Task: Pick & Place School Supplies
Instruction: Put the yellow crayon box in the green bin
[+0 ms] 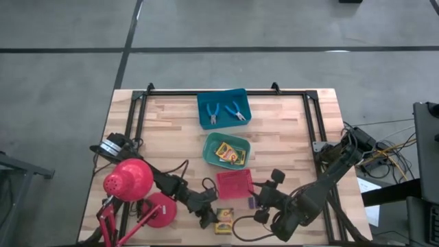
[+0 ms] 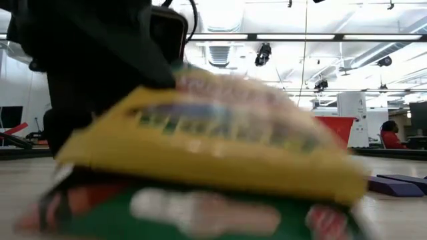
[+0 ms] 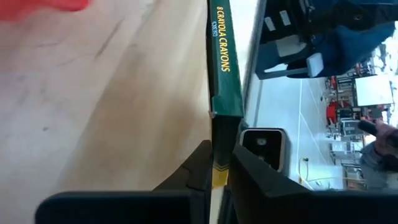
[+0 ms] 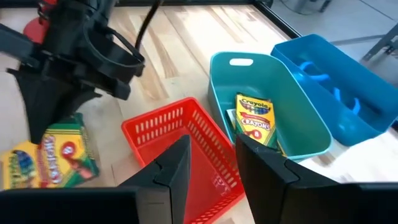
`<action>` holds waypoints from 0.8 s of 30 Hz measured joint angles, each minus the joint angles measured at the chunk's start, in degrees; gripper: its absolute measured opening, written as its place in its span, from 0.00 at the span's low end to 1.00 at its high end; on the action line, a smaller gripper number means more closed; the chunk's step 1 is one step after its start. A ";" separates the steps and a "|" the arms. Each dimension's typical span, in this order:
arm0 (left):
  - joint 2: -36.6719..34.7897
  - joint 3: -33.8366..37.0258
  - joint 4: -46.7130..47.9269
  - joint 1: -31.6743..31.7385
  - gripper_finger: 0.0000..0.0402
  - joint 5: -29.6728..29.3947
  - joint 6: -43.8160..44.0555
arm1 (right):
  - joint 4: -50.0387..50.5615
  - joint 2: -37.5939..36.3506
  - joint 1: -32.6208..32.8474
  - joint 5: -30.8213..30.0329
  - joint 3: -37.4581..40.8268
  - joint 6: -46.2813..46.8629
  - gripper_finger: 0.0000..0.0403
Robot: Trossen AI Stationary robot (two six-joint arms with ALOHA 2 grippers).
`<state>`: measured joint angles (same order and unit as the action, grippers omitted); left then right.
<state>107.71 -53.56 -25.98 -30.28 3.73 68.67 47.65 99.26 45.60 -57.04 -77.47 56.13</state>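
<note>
My left gripper (image 1: 208, 218) is near the table's front edge, shut on a yellow-and-green crayon box (image 1: 224, 214). This box shows blurred and close in the low view (image 2: 213, 153). My right gripper (image 4: 211, 158) hangs open over the red tray (image 4: 180, 155) with nothing between its fingers. Another crayon box (image 4: 254, 118) lies in the green tray (image 1: 212, 140). Two blue-handled tools (image 1: 224, 111) lie in the blue tray (image 1: 203, 103). A small dark purple block (image 1: 252, 204) rests on the table by the red tray. My left gripper pinches one end of the crayon box (image 3: 219, 134) between its two fingers, one on each broad face. The fingers (image 3: 202, 158) come slanting down from the table's left and lie along the box. The box is roughly flat just above the wood; I cannot tell whether its far end rests on the table.
A red desk lamp (image 1: 128, 180) with its round base (image 1: 159, 209) stands at the front left, close behind my left arm. A black frame (image 1: 226, 92) runs round the table's far and side edges. Bare wood lies to the left of the trays.
</note>
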 joint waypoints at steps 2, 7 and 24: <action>-0.53 -0.36 0.00 -0.04 0.10 0.02 -0.82 | 0.23 0.00 0.00 0.00 0.00 -0.02 0.31; -2.36 -1.27 0.03 0.07 0.10 -0.02 -2.41 | 1.16 0.00 0.00 0.00 0.00 0.01 0.31; -15.06 -2.78 11.73 3.19 0.10 -8.16 -11.01 | 13.06 -5.46 0.02 -0.02 0.02 11.39 0.31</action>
<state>92.65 -56.34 -14.25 -27.10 -4.43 57.65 60.71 93.81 45.63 -57.05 -77.45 67.52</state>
